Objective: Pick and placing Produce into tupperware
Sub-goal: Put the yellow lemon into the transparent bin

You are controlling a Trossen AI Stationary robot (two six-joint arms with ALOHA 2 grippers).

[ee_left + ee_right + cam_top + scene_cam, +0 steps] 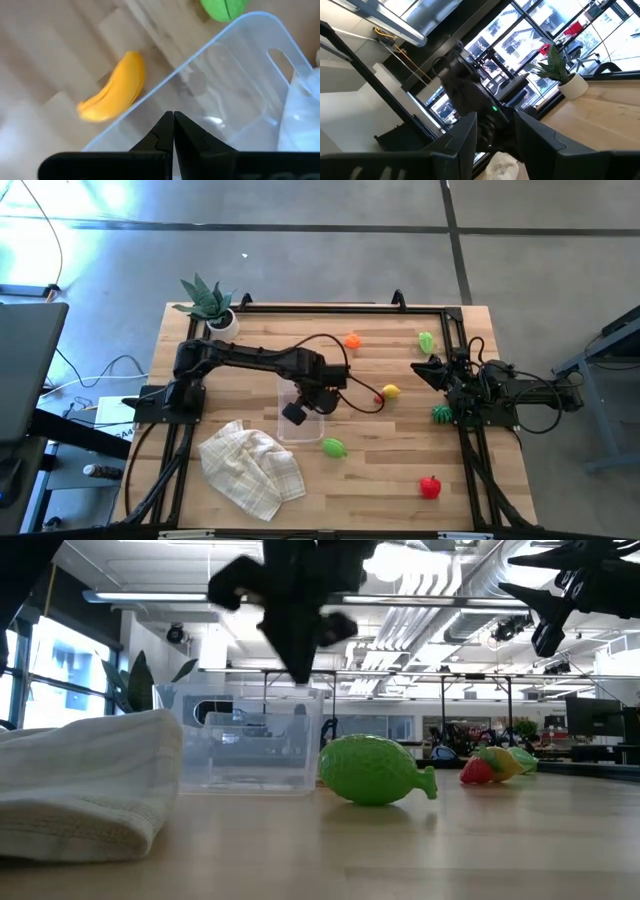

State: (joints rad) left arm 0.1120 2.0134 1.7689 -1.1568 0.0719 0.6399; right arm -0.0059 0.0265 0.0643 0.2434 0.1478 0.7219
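Your left gripper hangs over the right side of the tupperware, fingers pressed together with nothing between them; the left wrist view shows the closed tips over the tub's clear rim, and the tub looks empty as far as I can judge. The relation that matters is just outside that rim; a yellow banana lies on the wood beside the tub wall, close to the tips but on the wrong side of the plastic; its long axis runs roughly along that wall. You cannot find the banana in the high view, where the arm probably covers it, so trust the wrist view for its bearing.

If you go for it, you would need to open the fingers, shift off the tub toward the banana, and turn the wrist so the jaws close across its narrow width, not along its length.

The other produce is spread about; a green fruit sits just beside the tub's near corner, also within the left arm's easy reach; a lemon lies between the two arms; an orange, two more green pieces and a red one lie well apart.

Your right gripper waits at the table's right edge, raised, fingers apart and empty.
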